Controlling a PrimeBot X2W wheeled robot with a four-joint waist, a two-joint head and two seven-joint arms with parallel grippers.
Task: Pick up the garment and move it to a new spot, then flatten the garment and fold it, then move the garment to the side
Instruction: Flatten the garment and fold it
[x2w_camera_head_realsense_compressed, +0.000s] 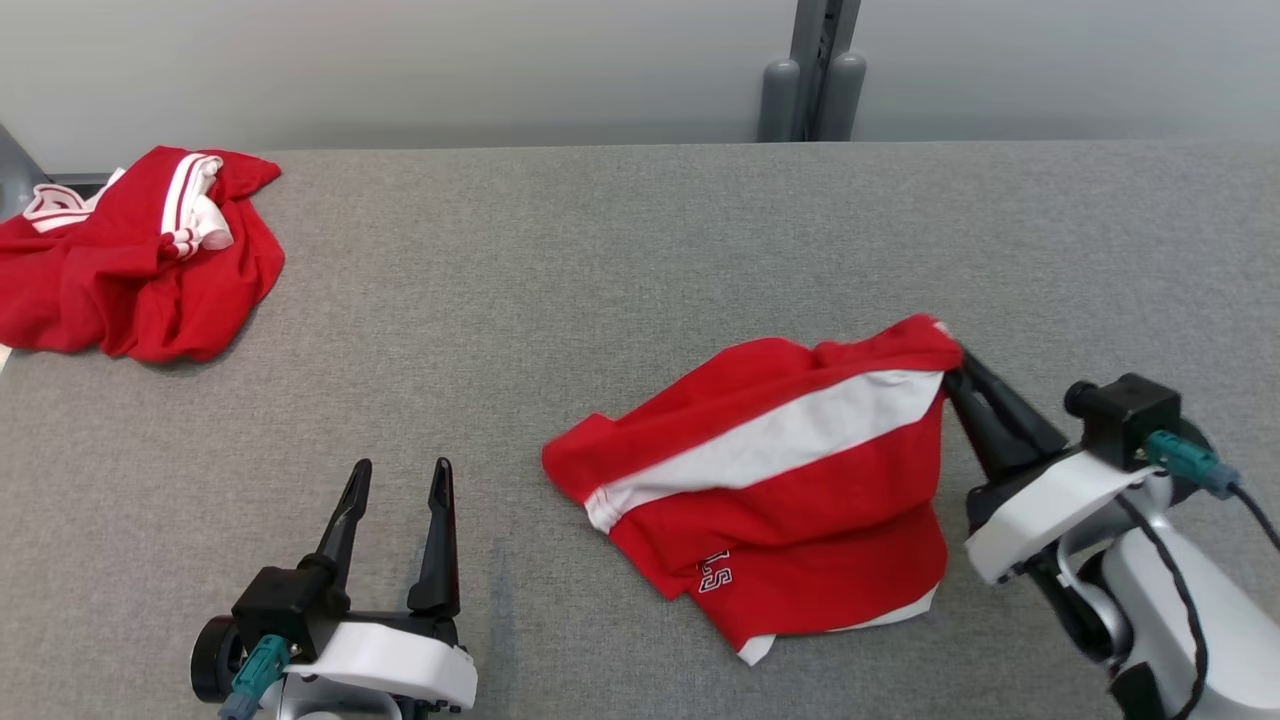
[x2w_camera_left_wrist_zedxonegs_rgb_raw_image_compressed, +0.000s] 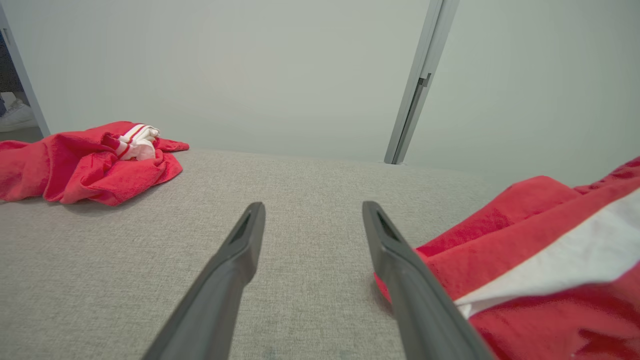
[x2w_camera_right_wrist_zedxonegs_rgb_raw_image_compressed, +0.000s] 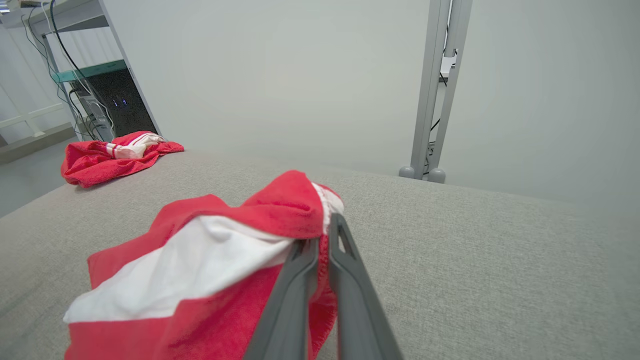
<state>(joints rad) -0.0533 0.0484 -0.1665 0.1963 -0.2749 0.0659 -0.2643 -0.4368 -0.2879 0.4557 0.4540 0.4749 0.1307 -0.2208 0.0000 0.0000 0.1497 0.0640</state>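
Counted on the grey fabric table (x2w_camera_head_realsense_compressed: 600, 250): two red-and-white pieces of clothing and two grippers.

At about 4 o'clock in the head view, the garment (x2w_camera_head_realsense_compressed: 790, 480): crumpled in a loose heap, with one broad white band across the red cloth and white lettering near the lower edge, too folded to read in full. Pinched at its 2 o'clock corner by the right gripper (x2w_camera_head_realsense_compressed: 955, 365), both fingers pressed together on the red hem. That corner raised a little, the rest lying on the table.

At about 7 o'clock, the left gripper (x2w_camera_head_realsense_compressed: 402, 464): two dark fingers spread wide apart, pointing toward 12 o'clock, nothing between them. Near the garment's 9 o'clock edge, apart from it.

At about 10 o'clock, well apart from both grippers, the second garment (x2w_camera_head_realsense_compressed: 140, 255): bunched up at the table's far left corner, white striped trim on top.

At about 1 o'clock, beyond the table's far edge, one grey post (x2w_camera_head_realsense_compressed: 822, 50) with two rounded grey feet, against a pale wall.
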